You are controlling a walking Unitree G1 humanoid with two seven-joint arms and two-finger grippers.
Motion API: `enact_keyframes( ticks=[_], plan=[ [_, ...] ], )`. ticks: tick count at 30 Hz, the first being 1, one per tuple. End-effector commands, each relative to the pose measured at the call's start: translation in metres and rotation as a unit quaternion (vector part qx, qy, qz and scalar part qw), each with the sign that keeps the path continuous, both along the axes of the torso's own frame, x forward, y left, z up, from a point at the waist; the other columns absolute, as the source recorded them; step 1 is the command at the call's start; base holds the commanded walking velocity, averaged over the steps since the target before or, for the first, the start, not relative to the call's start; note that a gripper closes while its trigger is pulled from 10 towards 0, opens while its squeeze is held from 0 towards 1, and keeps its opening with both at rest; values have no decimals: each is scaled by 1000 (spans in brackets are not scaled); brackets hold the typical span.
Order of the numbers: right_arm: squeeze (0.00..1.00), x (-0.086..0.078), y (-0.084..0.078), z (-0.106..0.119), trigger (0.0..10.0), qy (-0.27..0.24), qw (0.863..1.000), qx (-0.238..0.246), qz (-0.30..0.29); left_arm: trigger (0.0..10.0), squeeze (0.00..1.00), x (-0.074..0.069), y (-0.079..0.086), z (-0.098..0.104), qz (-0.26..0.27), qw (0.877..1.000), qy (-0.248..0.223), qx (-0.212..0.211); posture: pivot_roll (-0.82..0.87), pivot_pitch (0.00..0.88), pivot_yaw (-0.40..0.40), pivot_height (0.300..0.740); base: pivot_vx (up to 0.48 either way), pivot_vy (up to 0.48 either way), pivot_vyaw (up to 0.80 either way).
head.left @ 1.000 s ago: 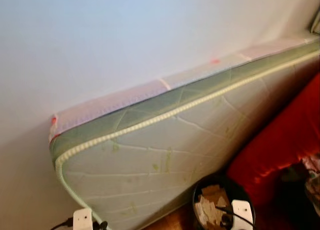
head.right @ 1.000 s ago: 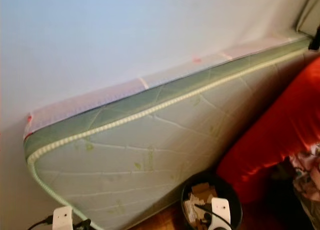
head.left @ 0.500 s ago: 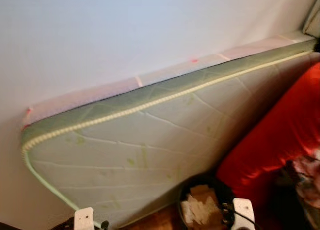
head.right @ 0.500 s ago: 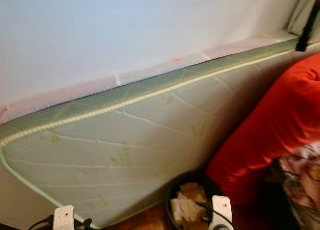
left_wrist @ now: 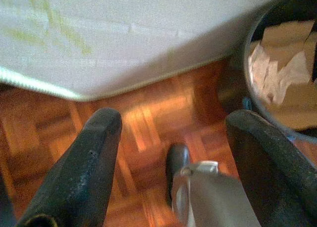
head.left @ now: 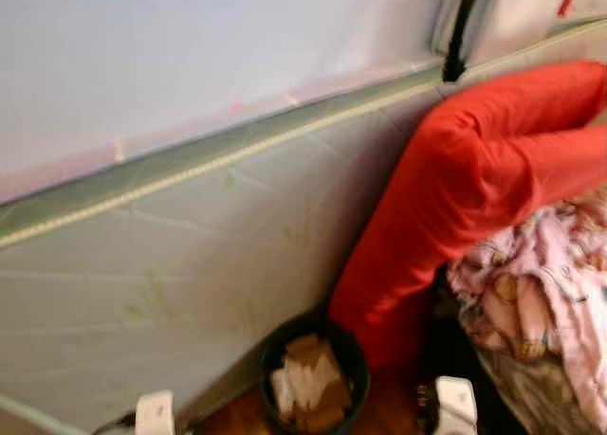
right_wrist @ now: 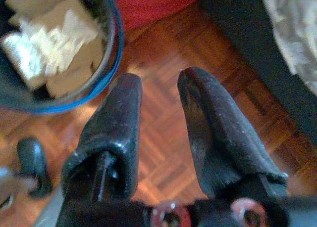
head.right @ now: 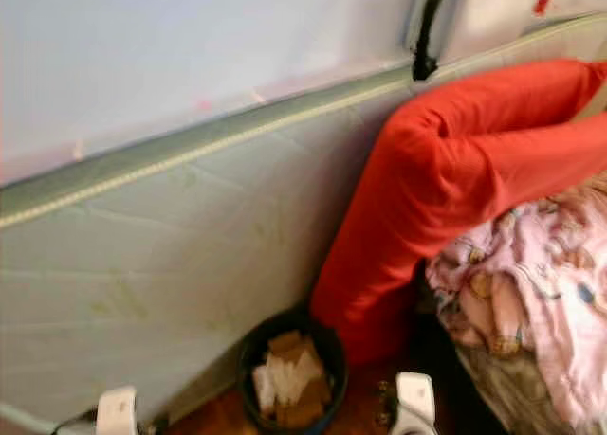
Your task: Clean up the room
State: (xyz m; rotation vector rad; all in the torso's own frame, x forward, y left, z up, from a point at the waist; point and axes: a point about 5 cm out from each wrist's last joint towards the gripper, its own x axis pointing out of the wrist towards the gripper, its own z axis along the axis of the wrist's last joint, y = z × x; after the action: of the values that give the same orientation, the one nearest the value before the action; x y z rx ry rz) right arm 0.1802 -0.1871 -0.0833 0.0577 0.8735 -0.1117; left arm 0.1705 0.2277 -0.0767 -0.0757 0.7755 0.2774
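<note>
A dark round bin (head.left: 268, 364) stands on the wood floor against a pale green mattress (head.left: 171, 264); crumpled paper and cardboard (head.left: 308, 388) lie inside it. Both arms hang low at my sides. My left gripper (left_wrist: 173, 120) is open, its fingers spread wide above bare parquet, with the bin's rim (left_wrist: 250, 39) just off one finger. My right gripper (right_wrist: 161, 81) is open too, with nothing between its fingers; it hovers over the floor beside the bin's blue-edged rim (right_wrist: 113, 49).
The mattress leans on edge against a white wall (head.left: 190, 46). A big red cushion (head.left: 455, 179) slumps against it right behind the bin. A pink patterned blanket (head.left: 541, 293) is heaped at the right. A black strap (head.left: 460, 32) hangs at the top.
The camera has swung to the right: the mattress's left corner has slid out of frame, while the red cushion and the pink blanket have come further into view. The arms still hang low.
</note>
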Motion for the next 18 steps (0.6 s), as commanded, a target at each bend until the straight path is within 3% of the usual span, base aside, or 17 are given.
enact_keyframes(
  ticks=[1,9,18],
  plan=[
    [0,-17,-57,2,10000,18,990,43,-130,10000,0,13,-11,-2,-79,994,79,-6,-89,0,30,740,0,-266,-775],
    [0,-18,-57,2,10000,18,991,45,-125,10000,0,19,-12,0,-82,994,74,-6,-94,0,29,740,0,-265,-773],
    [0,-19,-57,2,10000,19,992,40,-119,10000,0,13,-8,-1,-82,994,77,-4,-97,0,32,740,0,-266,-742]
  ],
)
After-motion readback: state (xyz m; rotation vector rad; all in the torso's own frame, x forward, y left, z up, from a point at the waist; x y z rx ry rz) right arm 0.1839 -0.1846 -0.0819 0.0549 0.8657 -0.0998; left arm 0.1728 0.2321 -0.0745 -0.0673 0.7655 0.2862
